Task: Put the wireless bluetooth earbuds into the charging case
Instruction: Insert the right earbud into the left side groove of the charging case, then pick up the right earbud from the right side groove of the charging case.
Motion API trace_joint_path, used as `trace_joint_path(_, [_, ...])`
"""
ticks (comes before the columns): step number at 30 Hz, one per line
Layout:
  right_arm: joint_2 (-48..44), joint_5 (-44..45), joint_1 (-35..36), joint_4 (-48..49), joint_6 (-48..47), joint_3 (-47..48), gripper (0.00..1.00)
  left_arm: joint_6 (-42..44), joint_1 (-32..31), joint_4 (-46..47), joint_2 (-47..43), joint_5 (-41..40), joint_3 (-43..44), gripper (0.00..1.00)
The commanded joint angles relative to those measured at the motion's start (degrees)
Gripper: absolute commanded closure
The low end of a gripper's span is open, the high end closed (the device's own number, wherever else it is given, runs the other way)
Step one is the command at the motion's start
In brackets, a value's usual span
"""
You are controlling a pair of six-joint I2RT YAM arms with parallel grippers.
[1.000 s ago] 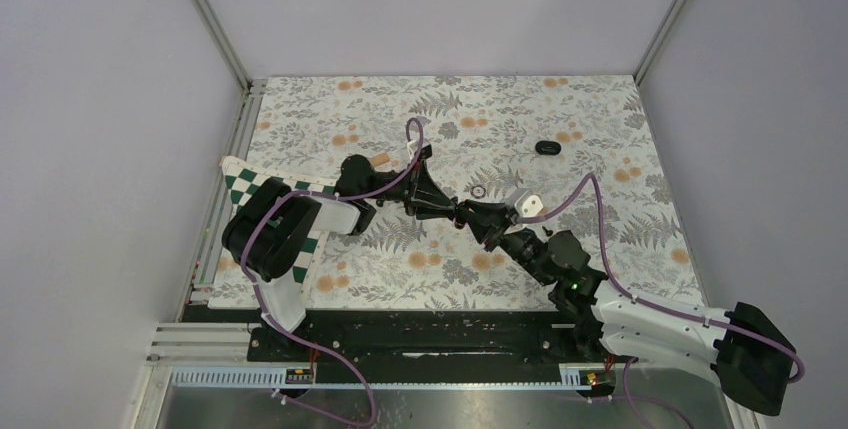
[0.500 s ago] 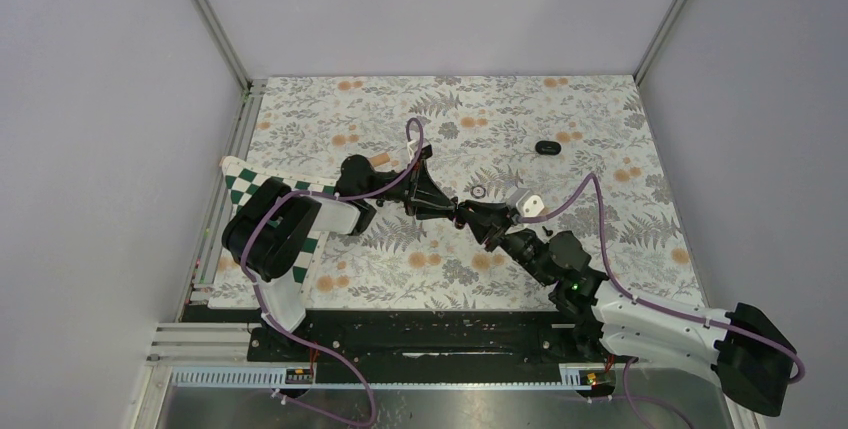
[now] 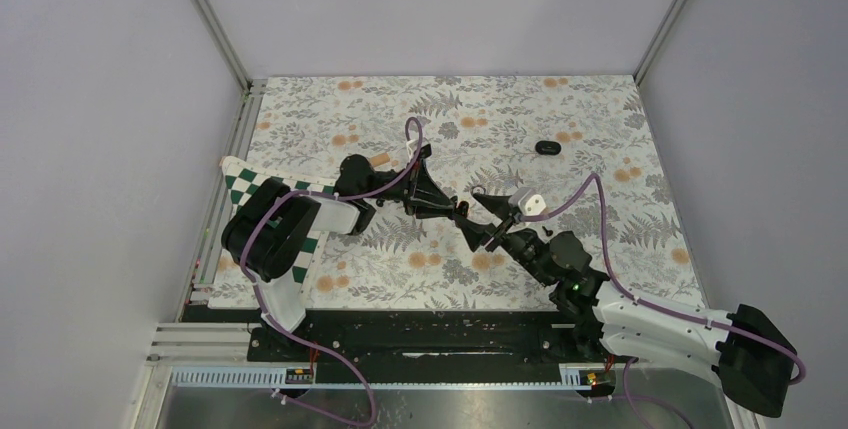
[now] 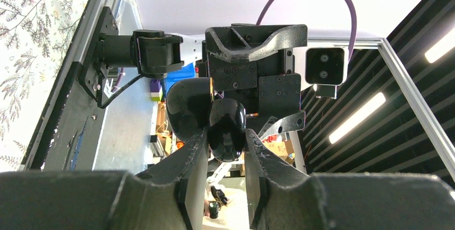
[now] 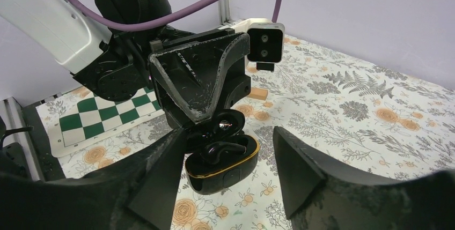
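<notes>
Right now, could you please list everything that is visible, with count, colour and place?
case: one, black with gold rim, open, held above the mat
bud: at least one, black, seemingly inside the case
small oval item: one, black, far right of mat, too small to identify
tan piece: one, on mat beside left arm
checkerboard: one, green and white, left edge of mat
mat: one, floral, covers table
left gripper: shut on case
right gripper: open, facing the case

We see a desk (image 3: 330,109) covered in a floral print, carrying a green-and-white checkered mat (image 3: 240,185) at its left edge, a small tan piece (image 3: 379,160) near the middle and a small black rounded piece (image 3: 546,149) toward the far right.
</notes>
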Motion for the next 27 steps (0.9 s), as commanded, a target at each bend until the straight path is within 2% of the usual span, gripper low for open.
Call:
trace_joint_path(1, [-1.37, 1.39, 0.22, 1.17, 0.26, 1.15, 0.29, 0.28, 0.06, 4.59, -2.05, -0.39, 0.30, 1.00])
trace_joint_path(6, [-3.54, 3.85, 0.21, -1.51, 0.13, 3.23, 0.18, 0.36, 0.05, 4.50, -2.06, -0.40, 0.21, 1.00])
trace_joint_path(9, [-5.31, 4.79, 0.21, -2.82, 0.18, 4.56, 0.02, 0.45, 0.10, 4.59, -1.70, -0.39, 0.21, 1.00])
trace_joint_path(10, [-6.10, 5.41, 0.19, -2.88, 0.38, 4.60, 0.01, 0.45, 0.06, 4.56, -1.73, -0.40, 0.13, 1.00])
trace_joint_path(17, [-10.41, 12.08, 0.21, -4.51, 6.29, 4.84, 0.00, 0.53, 0.05, 4.53, -1.35, -0.31, 0.12, 1.00])
trace_joint_path(19, [-11.38, 15.97, 0.21, -8.24, 8.88, 5.81, 0.01, 0.66, 0.05, 4.52, -1.30, -0.30, 0.16, 1.00])
trace_joint_path(23, [-12.07, 19.73, 0.21, -23.91, 11.83, 12.27, 0.00, 2.16, 0.07, 3.81, -1.91, 0.39, -0.09, 1.00])
trace_joint_path(25, [-12.17, 20.82, 0.17, -32.31, 14.66, 15.26, 0.06, 4.58, 0.05, 2.23, -2.77, 1.17, -0.22, 1.00])
trace_joint_path(27, [-12.82, 20.87, -0.06, -37.65, 18.30, 17.01, 0.19, 8.62, 0.05, -1.93, -4.32, 1.92, -0.39, 1.00])
